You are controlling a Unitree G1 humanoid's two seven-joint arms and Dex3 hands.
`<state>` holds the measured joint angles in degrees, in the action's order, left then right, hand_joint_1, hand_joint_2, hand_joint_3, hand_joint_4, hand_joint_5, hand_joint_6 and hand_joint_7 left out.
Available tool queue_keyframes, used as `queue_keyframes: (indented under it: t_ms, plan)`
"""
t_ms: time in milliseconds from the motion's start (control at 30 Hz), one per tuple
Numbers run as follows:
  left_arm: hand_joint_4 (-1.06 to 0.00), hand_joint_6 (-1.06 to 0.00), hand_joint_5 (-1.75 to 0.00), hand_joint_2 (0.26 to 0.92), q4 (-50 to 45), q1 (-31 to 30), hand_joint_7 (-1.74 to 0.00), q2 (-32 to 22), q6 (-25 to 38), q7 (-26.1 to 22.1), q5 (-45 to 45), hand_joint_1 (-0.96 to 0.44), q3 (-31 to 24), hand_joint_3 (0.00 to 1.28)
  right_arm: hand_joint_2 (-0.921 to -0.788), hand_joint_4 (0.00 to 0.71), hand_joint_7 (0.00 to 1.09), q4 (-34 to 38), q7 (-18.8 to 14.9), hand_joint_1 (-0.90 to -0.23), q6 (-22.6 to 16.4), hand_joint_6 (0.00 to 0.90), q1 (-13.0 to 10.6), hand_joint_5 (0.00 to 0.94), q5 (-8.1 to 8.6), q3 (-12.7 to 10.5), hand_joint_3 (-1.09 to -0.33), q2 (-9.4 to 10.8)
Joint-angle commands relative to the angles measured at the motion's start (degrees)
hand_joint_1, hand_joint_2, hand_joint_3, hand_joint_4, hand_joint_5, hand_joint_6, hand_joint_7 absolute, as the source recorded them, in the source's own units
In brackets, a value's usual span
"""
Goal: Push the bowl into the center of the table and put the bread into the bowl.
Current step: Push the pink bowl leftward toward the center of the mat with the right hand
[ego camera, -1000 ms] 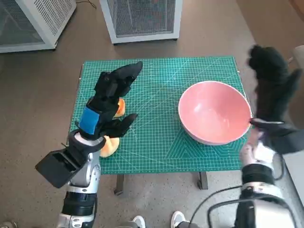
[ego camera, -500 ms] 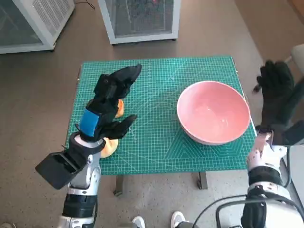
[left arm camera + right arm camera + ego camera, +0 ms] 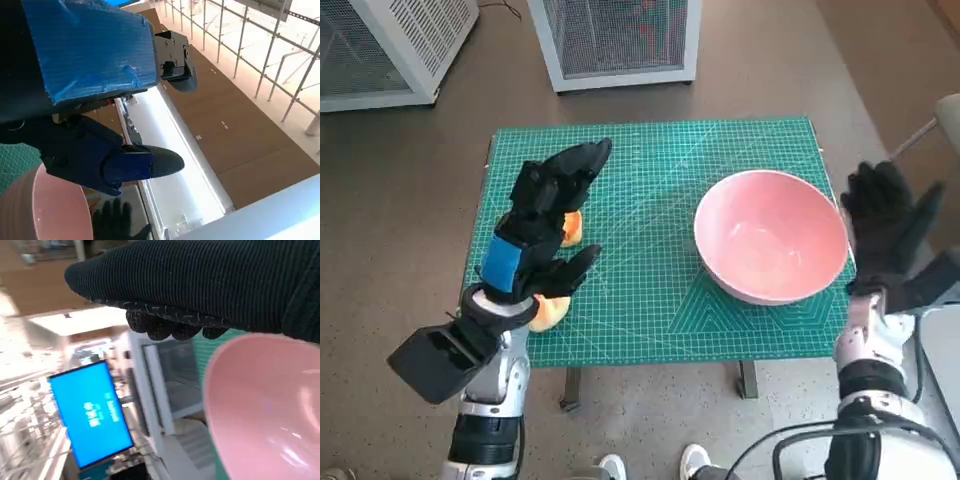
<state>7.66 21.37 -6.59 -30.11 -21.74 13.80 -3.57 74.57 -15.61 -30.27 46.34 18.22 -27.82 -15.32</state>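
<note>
A pink bowl (image 3: 772, 236) stands empty on the right part of the green mat (image 3: 650, 300), close to the mat's right edge. Its rim also shows in the left wrist view (image 3: 47, 215) and the right wrist view (image 3: 270, 410). Orange-brown bread (image 3: 548, 308) lies near the mat's left edge, mostly hidden under my left hand (image 3: 535, 230), which hovers over it with fingers spread and empty. My right hand (image 3: 886, 232) is raised just off the table's right side, beside the bowl, fingers spread, holding nothing.
The green mat covers the small table. White mesh cabinets (image 3: 615, 40) stand on the floor behind the table, another at the far left (image 3: 390, 50). A person's shoes (image 3: 655, 466) show at the near edge. A pale object (image 3: 948, 110) sits at the right margin.
My right hand has dropped from high beside the bowl's far right to lower, near the bowl's right rim. The left hand has barely moved. The bowl stays put.
</note>
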Motion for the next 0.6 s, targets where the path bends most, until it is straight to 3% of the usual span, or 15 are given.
queue_keyframes:
  t_ms: [33,600]
  plan:
    - [-0.28,0.00,-0.04,0.921,-1.58,-0.96,-0.75,-0.55,0.72,0.03,0.40,-0.47,-0.33,0.42,-0.921,0.289,0.47,1.19,0.80,-0.439,2.53,0.102,-1.71,0.000,-0.37,-0.32,-0.752,1.30]
    - [-0.28,0.00,-0.04,0.921,-3.92,-2.37,-0.74,-1.62,1.96,-0.05,0.28,-0.47,-0.94,0.41,-0.921,0.284,0.43,1.69,0.04,-0.501,6.03,0.113,-1.13,0.001,-0.69,-0.78,-0.686,5.48]
